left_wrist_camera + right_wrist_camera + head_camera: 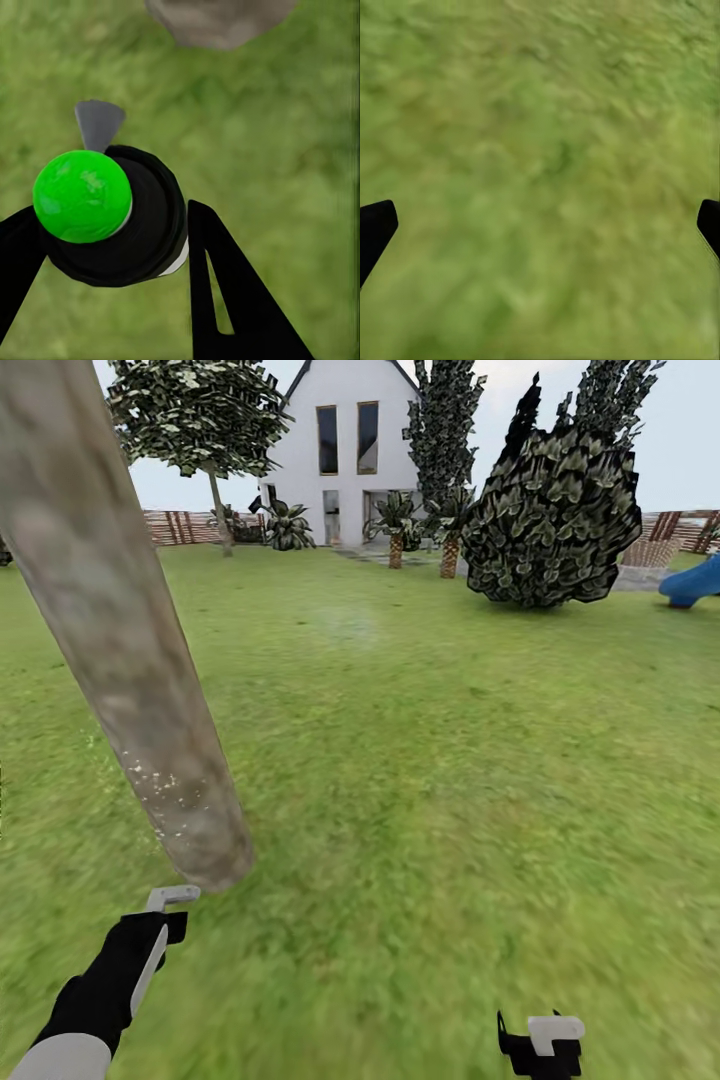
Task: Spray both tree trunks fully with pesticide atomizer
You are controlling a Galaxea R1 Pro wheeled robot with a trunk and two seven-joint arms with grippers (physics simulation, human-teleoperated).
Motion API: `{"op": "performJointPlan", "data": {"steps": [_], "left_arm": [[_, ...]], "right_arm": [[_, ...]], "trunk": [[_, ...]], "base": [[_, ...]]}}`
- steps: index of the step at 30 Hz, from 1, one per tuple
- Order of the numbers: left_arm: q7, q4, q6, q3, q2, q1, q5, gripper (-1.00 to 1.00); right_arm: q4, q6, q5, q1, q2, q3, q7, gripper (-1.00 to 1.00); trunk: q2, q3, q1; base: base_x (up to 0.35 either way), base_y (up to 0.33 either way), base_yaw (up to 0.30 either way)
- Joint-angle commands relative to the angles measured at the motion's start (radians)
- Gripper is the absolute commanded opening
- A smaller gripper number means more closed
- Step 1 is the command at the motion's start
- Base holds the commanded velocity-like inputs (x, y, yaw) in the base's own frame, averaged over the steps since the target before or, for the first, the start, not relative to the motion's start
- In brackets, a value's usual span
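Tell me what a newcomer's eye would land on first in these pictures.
First, the thick grey-brown tree trunk leaning across the left of the head view, with white specks dotting its lower part. Next, in the left wrist view, the bright green ball-topped sprayer held between the black jaws of the left gripper. Far back stands a white house beyond the lawn.

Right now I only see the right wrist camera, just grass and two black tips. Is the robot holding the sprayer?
Observer: Yes, the left gripper holds the sprayer, which has a green ball on top.
Operator: Is a tree close?
Observer: A thick tree trunk stands just beyond the left gripper.
Operator: Any spray on it?
Observer: White specks dot the trunk's lower part; higher up it looks bare.
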Motion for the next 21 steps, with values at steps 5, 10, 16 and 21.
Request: {"op": "performJointPlan", "data": {"steps": [5, 10, 16, 21], "left_arm": [[0.011, -0.001, 0.001, 0.002, 0.001, 0.001, -0.002, -1.0], [0.014, -0.003, 0.0, 0.002, 0.0, 0.001, -0.001, -1.0], [0.013, -0.008, 0.0, 0.003, -0.001, 0.003, -0.001, -1.0], [0.013, -0.008, 0.0, 0.003, -0.001, 0.003, -0.001, -1.0]], "right_arm": [[0.0, 0.0, 0.0, 0.0, 0.0, 0.0, 0.0, 1.0], [0.0, 0.0, 0.0, 0.0, 0.0, 0.0, 0.0, 1.0], [0.0, 0.0, 0.0, 0.0, 0.0, 0.0, 0.0, 1.0], [0.0, 0.0, 0.0, 0.0, 0.0, 0.0, 0.0, 1.0]], "trunk": [[0.0, 0.0, 0.0], [0.0, 0.0, 0.0], [0.0, 0.0, 0.0], [0.0, 0.0, 0.0]], "base": [[0.136, -0.204, 0.257], [0.025, -0.263, 0.15], [0.037, -0.267, 0.031], [0.179, -0.237, 0.25]]}}
